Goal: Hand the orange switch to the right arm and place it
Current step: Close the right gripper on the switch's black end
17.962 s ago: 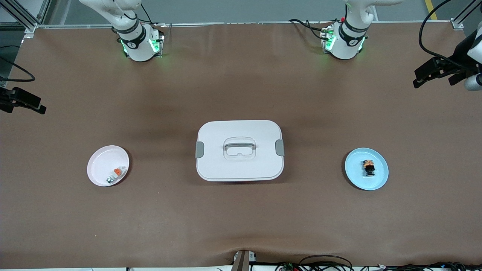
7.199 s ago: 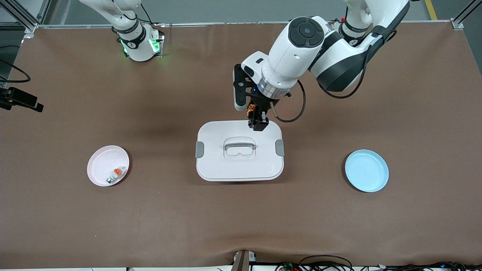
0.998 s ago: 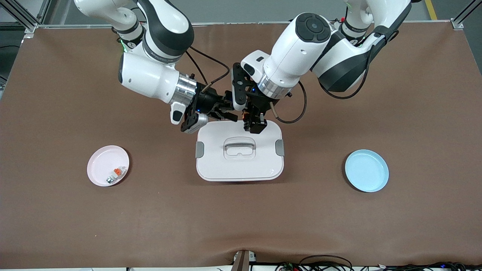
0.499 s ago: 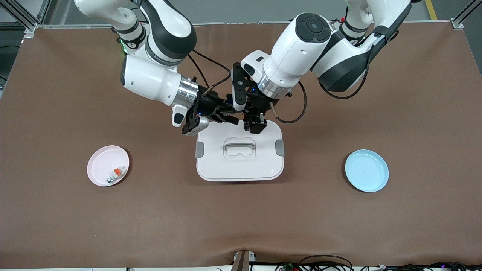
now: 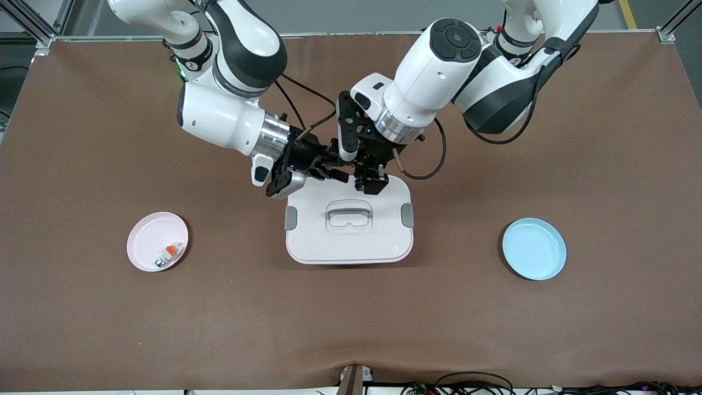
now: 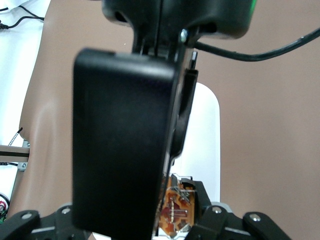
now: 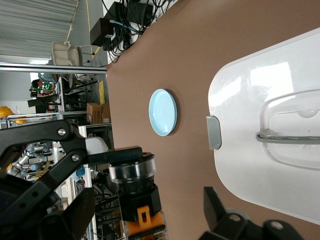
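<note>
Front view, read from its left edge: a small pink round plate (image 5: 157, 242) sits on the brown worktop (image 5: 82, 307) toward the right arm's end, holding a small white piece with an orange tab (image 5: 169, 253). Next comes the right gripper (image 5: 335, 171), reaching in over the edge of the white lidded plastic box with grey latches (image 5: 349, 220) that lies farthest from the front camera; half a second ago it was a touch farther from its partner, and it has crept closer since. Its fingers stand apart either side of the orange switch and have begun to draw in, but they have not clamped it as far as the right wrist view shows, where the tiny black cylindrical orange switch (image 7: 139, 192) sits between them, one finger (image 7: 216, 207) clear of it. Touching distance away hangs the left gripper (image 5: 368, 174), its fingers closed tight on the switch, which the left wrist view shows pinched at its orange-marked body. Last, the pale blue round plate (image 5: 534, 248) lies bare toward the left arm's end. My reading is that the handover is at its pinch: the right fingers must finish closing before the left lets go.
</note>
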`<state>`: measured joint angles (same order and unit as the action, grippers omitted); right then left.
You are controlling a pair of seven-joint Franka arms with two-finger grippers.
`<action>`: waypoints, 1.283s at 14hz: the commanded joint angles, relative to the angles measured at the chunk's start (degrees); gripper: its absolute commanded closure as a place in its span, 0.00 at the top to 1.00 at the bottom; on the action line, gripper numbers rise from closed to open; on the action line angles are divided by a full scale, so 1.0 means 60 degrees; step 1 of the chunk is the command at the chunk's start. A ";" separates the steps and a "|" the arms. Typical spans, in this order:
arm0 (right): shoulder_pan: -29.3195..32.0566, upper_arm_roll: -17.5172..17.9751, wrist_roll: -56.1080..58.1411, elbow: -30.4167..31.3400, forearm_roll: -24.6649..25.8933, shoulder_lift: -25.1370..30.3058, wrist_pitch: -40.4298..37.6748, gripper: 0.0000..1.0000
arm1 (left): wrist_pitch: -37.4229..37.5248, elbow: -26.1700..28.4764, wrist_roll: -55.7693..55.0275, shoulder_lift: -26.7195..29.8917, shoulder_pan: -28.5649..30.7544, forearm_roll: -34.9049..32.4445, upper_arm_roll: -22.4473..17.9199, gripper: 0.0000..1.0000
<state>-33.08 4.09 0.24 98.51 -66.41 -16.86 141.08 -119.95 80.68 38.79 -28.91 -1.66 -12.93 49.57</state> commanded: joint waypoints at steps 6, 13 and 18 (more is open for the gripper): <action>-0.0142 -0.0051 0.0063 -0.0203 -0.0283 -0.0090 0.0100 0.00 | -0.0017 -0.0101 -0.0063 -0.0073 -0.0030 -0.0071 0.0087 0.00; -0.0156 -0.0066 0.0062 -0.0203 -0.0767 -0.0090 0.0085 0.00 | -0.0017 -0.0101 -0.0077 -0.0088 -0.0030 -0.0057 0.0073 0.00; -0.0156 -0.0066 0.0048 -0.0218 -0.0767 -0.0090 0.0085 0.00 | -0.0017 -0.0102 -0.0078 -0.0147 -0.0030 -0.0057 0.0073 0.00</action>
<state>-33.21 4.01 1.46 98.24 -68.49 -17.12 141.12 -119.83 80.75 38.97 -29.01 -1.59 -12.93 49.57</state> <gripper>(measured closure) 0.639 0.260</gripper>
